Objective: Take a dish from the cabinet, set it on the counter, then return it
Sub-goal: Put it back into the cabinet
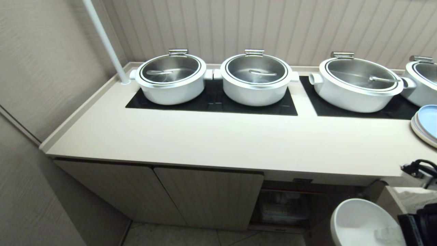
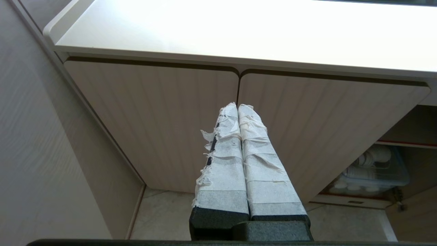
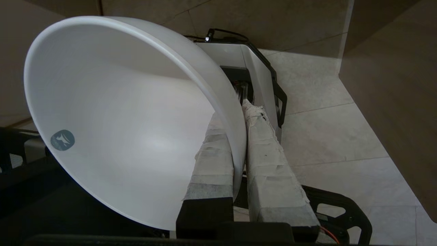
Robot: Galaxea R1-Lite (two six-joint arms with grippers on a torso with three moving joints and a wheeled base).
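The right gripper (image 3: 239,136) pinches the rim of the white dish (image 3: 112,126), low in front of the open cabinet (image 1: 211,198). The dish is empty. The left gripper (image 2: 238,109) is closed on nothing. A clear box (image 2: 375,171) holds white cups. Farther back, lidded pots (image 1: 256,78) sit on the counter (image 1: 222,136).

The dish (image 3: 112,112), a plain white, round, deep bowl with a small grey mark inside, was off the counter (image 1: 218,143) and tilted, its rim pinched between taped fingers (image 3: 269,171). It hung below the counter's front edge, toward the right end. The counter was a long cream-beige top with a raised rim and inset black panels. The cabinet (image 1: 191,198) beneath had fluted beige doors; its right compartment appeared open, with a red-edged shelf dimly visible inside.
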